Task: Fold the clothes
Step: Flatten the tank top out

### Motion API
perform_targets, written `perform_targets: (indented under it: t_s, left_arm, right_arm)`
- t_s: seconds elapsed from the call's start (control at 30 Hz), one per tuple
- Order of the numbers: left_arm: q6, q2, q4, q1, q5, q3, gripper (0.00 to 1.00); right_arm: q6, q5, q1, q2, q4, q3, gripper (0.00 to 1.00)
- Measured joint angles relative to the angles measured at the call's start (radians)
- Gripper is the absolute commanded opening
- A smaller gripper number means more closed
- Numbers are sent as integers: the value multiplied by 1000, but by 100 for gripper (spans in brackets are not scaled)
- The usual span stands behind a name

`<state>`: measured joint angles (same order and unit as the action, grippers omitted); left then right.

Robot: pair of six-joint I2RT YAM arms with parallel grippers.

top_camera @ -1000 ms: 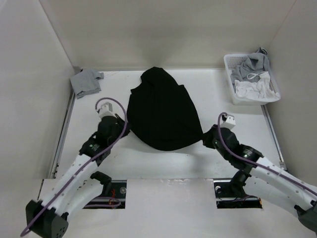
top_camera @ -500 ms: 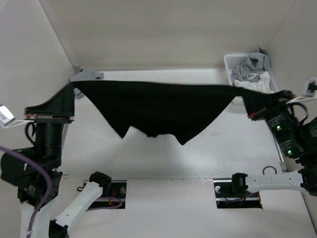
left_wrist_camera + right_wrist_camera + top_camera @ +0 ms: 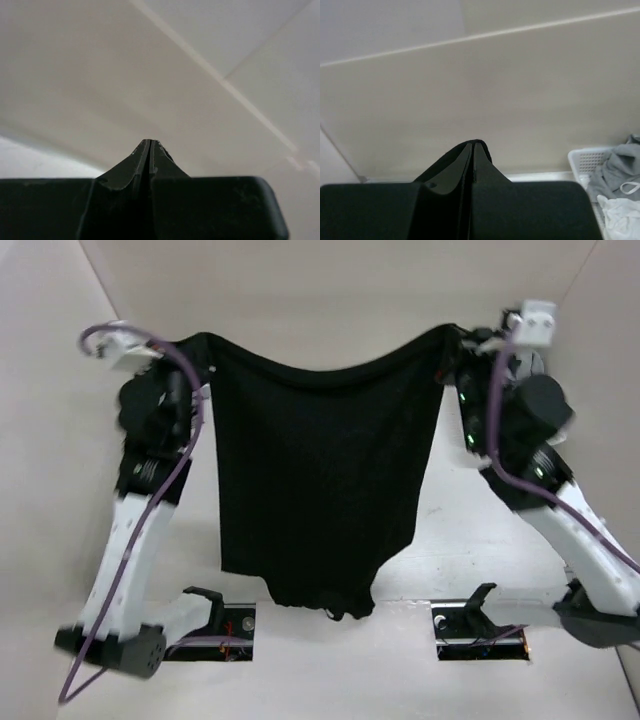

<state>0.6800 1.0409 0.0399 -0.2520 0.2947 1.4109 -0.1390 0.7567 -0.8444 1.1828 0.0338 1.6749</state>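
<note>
My left end effector (image 3: 196, 342) and right end effector (image 3: 452, 338) each pinch a top corner of the clothes (image 3: 315, 470). They hang spread between my raised arms, hem low over the bench's (image 3: 460, 550) near edge.

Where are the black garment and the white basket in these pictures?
black garment (image 3: 315, 490): top view, middle of the hanging cloth.
white basket (image 3: 587, 159): right wrist view, its perforated wall.
</note>
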Motion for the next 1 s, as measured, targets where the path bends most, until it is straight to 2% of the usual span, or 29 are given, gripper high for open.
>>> perform_targets:
  t_s: [0.13, 0.27, 0.43, 0.53, 0.63, 0.73, 0.83, 1.0]
  left_arm:
    - [27, 238, 7, 65, -40, -1, 0]
    - [45, 399, 53, 99, -81, 65, 0]
    - [55, 439, 76, 116, -126, 202, 0]
    - [57, 410, 56, 132, -145, 272, 0]
    - [57, 337, 44, 148, -151, 283, 0]
    - [57, 245, 26, 155, -154, 256, 0]
    - [57, 110, -8, 159, -159, 126, 0]
    - [75, -187, -42, 151, -156, -304, 0]
  right_arm:
    - [184, -252, 291, 198, 122, 98, 0]
    - [302, -426, 444, 388, 240, 249, 0]
    - [355, -521, 484, 479, 372, 447, 0]
    - [361, -549, 477, 468, 401, 565, 0]
    - [364, -560, 468, 396, 402, 594, 0]
    - [372, -558, 453, 267, 383, 506, 0]
    - [384, -542, 419, 89, 336, 270, 0]
    - [435, -467, 310, -201, 271, -248, 0]
